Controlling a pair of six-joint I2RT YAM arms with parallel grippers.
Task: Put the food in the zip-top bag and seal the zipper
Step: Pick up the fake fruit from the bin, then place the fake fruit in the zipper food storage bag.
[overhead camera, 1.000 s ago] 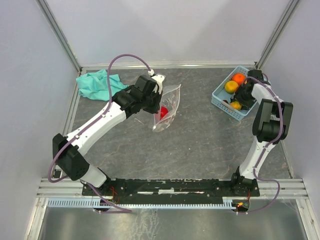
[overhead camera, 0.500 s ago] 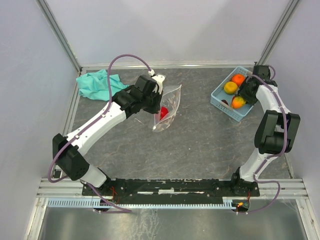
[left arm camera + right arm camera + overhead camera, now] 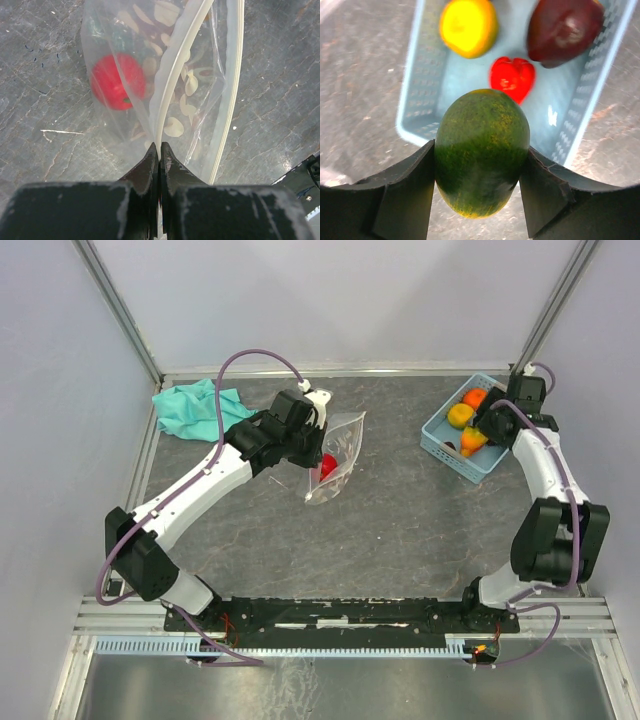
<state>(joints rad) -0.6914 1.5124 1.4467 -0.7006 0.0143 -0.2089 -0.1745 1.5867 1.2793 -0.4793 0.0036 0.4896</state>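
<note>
Fruit is sitting inside the zip-top bag (image 3: 341, 446): one red fruit (image 3: 117, 81) is showing through the clear, white-dotted film. The bag is resting left of the table's centre with its mouth gaping. One side of the zipper (image 3: 176, 64) is running straight into the left gripper (image 3: 160, 150), whose jaws are pressing together on that whitish strip, while the other side is curving away to the right.

At the far right, the right gripper (image 3: 480, 157) is clamping a green fruit (image 3: 481, 135) flecked with yellow between its dark fingers. It is hanging over a light-blue perforated basket (image 3: 417, 85). In the basket a yellow fruit (image 3: 468, 24), a small red fruit (image 3: 513, 77) and a maroon fruit (image 3: 564, 27) are lying. The overhead view is also showing an orange fruit (image 3: 478, 396) at the far end.

A teal cloth (image 3: 195, 406) is lying crumpled in the far left corner. The table (image 3: 400, 530) is showing a dark grey, mottled, stone-like surface. Pale lilac walls (image 3: 330, 300) are enclosing it on three sides, with metal frame posts (image 3: 115, 302) slanting up at the far corners. A black mounting rail (image 3: 340, 613) is carrying both arm bases along the near edge.
</note>
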